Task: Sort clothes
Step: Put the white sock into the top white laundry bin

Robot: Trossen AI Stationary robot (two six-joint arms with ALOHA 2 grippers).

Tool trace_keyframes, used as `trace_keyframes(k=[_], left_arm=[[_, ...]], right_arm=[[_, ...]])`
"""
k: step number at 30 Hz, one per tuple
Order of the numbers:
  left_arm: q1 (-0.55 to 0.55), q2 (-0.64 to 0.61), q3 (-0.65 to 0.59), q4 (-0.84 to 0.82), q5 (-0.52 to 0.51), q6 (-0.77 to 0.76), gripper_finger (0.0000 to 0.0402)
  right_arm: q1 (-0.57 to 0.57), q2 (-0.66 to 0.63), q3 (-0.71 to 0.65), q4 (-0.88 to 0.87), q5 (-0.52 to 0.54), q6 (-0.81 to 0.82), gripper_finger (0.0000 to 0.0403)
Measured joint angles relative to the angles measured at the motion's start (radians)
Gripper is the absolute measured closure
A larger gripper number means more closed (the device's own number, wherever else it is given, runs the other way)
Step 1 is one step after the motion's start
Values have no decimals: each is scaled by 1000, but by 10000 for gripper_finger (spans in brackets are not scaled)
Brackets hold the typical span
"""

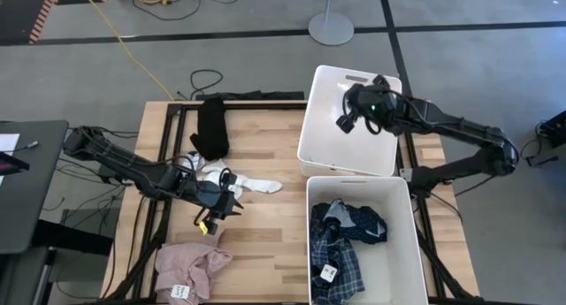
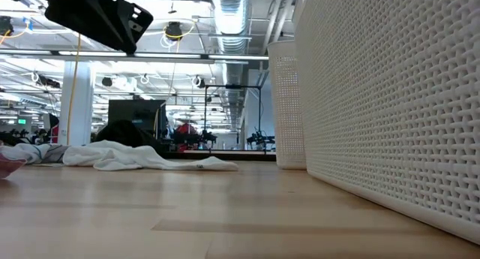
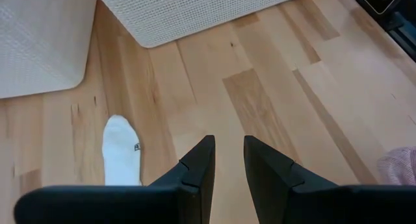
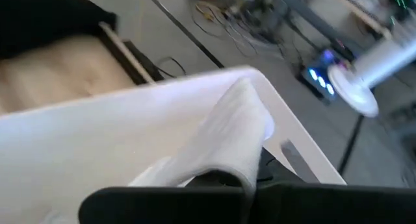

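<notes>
High view: two white bins sit right of centre. The lower bin [image 1: 402,243] holds the blue plaid shirt [image 1: 334,263] and, above it, the navy dotted piece [image 1: 363,222]. The upper bin [image 1: 318,119] shows only bare floor along its left side, with the right gripper [image 1: 348,119] over its upper right part. That gripper is clamped on a white sock [image 4: 227,136], which drapes over the fingers in the right wrist view.

The left gripper [image 1: 215,212] hangs left of centre, its fingers [image 3: 198,165] a narrow gap apart with nothing between them. Bare wood lies between it and the bins.

Another white sock [image 1: 252,183] lies just above that gripper, long axis roughly left to right, its free end pointing right toward the bins. The black piece [image 1: 212,128] lies in the upper left of the table, long axis up and down, reaching the table's top edge. The pink piece [image 1: 190,268] is crumpled at the lower left, at the bottom edge.
</notes>
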Motion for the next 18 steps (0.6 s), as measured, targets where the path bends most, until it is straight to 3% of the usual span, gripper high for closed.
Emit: trace_keyframes(k=[7,18], left_arm=[[0,0,0,-11,-1,-3,324],[0,0,0,-9,-24,-24,324]], right_arm=[[-123,2,0,-84,-81,69,403],[-211,41,0,-177,-156,104,394]])
